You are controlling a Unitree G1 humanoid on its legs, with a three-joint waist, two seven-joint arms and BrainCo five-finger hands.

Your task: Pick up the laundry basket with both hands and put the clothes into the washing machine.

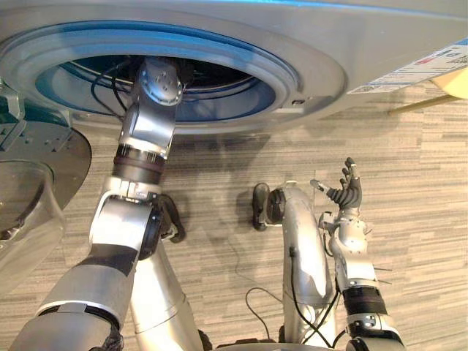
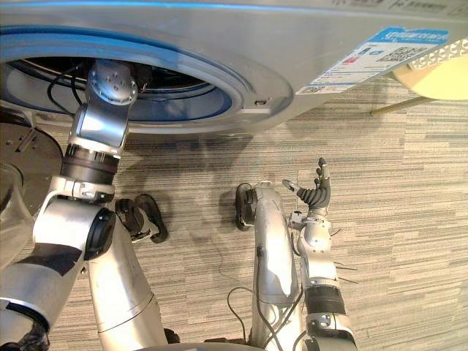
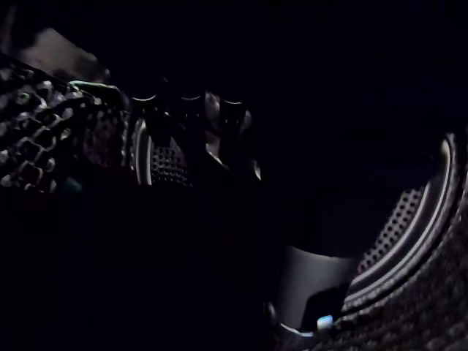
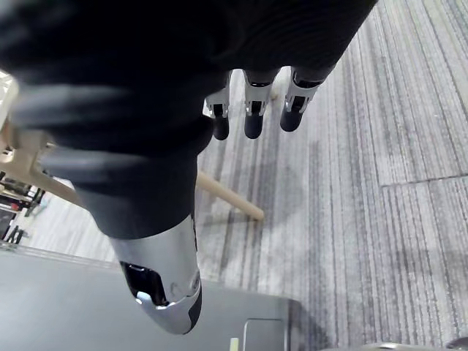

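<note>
L robot hand (image 3: 189,124) deep in washing machine (image 1: 365,36) drum (image 1: 219,82). Dark, but hand spread, not closed on anything. L arm stretched far, straight thru door ring. R robot hand (image 1: 345,191) spread loose, empty, raised over floor (image 1: 417,219), near right. Clothes: can't make out in drum. Cream perforated rim (image 2: 446,47) far right, prob. laundry basket. Judgement: clothes soft, light, limp, so grab by bunch; basket stiff, light, so take rim both sides.
</note>
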